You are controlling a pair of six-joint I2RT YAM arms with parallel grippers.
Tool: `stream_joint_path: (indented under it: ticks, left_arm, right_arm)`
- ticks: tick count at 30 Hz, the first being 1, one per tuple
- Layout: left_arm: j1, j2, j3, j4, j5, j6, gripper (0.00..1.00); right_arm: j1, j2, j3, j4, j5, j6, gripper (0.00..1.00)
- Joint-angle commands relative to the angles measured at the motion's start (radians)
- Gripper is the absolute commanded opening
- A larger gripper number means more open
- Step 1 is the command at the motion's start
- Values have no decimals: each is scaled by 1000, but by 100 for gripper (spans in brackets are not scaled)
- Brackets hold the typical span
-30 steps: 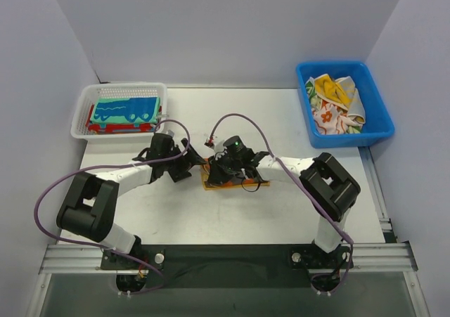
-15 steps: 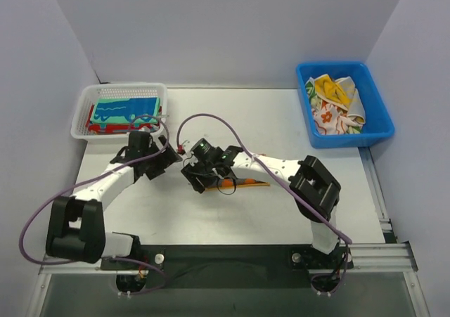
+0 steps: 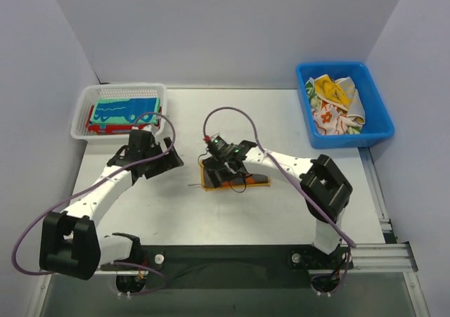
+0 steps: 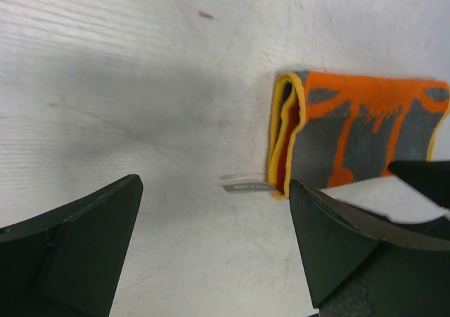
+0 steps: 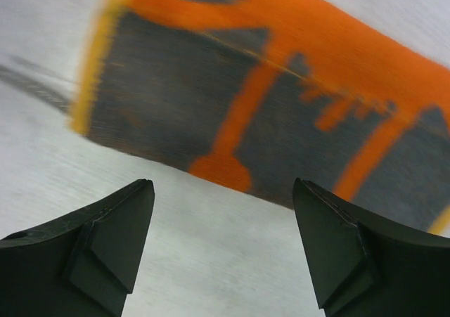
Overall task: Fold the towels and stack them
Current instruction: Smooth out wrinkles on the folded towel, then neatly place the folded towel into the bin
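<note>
Folding is looking roughly half done, as we are reading it. Left of the table's (image 3: pixel 176 211) centre, the left gripper (image 4: pixel 214 183) is hovering with its jaws standing wide apart and gripping nothing. The right gripper (image 5: pixel 223 185) is hanging over the grey-and-orange towel (image 4: pixel 351 134), its jaws likewise parted with nothing between them. That towel is lying flat on the table, already folded into a compact rectangle, so we are judging that only its move to the stack is left. Farther off, at about ten o'clock, the white mesh basket (image 3: pixel 84 124) is holding folded towels, a teal towel (image 3: pixel 126 110) resting on a red-and-blue towel (image 3: pixel 105 127). At about two o'clock the blue bin (image 3: pixel 380 131) is holding crumpled cloths, a yellow towel (image 3: pixel 329 88) and a floral white towel (image 3: pixel 327 117) among them, and we are counting those as unfolded work. The folded towel is showing grey blocks under orange lettering, a yellow border is running round its doubled layers, and a small label (image 4: pixel 242 186) is poking out at nine o'clock.
</note>
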Motion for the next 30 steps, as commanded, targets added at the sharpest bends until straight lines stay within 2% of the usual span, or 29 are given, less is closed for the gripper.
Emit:
stream_joint_path:
  ticks: [1, 3, 9, 14, 20, 24, 26, 28, 30]
  left_arm:
    - [-127, 38, 18, 5, -12, -12, 97]
    - [-193, 92, 40, 20, -50, -41, 97]
    - [-275, 271, 151, 63, -115, -39, 95]
    - [-287, 397, 239, 121, -132, 3, 95]
    - [-285, 524, 317, 186, -156, 74, 89]
    - [-281, 587, 336, 196, -117, 94, 83]
    - [-279, 613, 343, 196, -112, 100, 75]
    - [-279, 627, 345, 196, -92, 108, 60]
    - [-279, 638, 333, 196, -74, 114, 59]
  right_arm:
    - [-109, -155, -109, -45, 102, 93, 84]
    - [-146, -220, -168, -40, 101, 103, 85]
    - [-255, -365, -310, 64, 32, 104, 83]
    - [-265, -394, -374, 125, -34, 78, 82]
    - [-266, -396, -411, 201, -103, 58, 82]
    - [-265, -399, -428, 224, -119, 43, 82]
    - [-266, -396, -432, 230, -126, 40, 81]
    - [-266, -394, -437, 237, -136, 44, 81]
    - [-266, -396, -442, 244, -139, 43, 81]
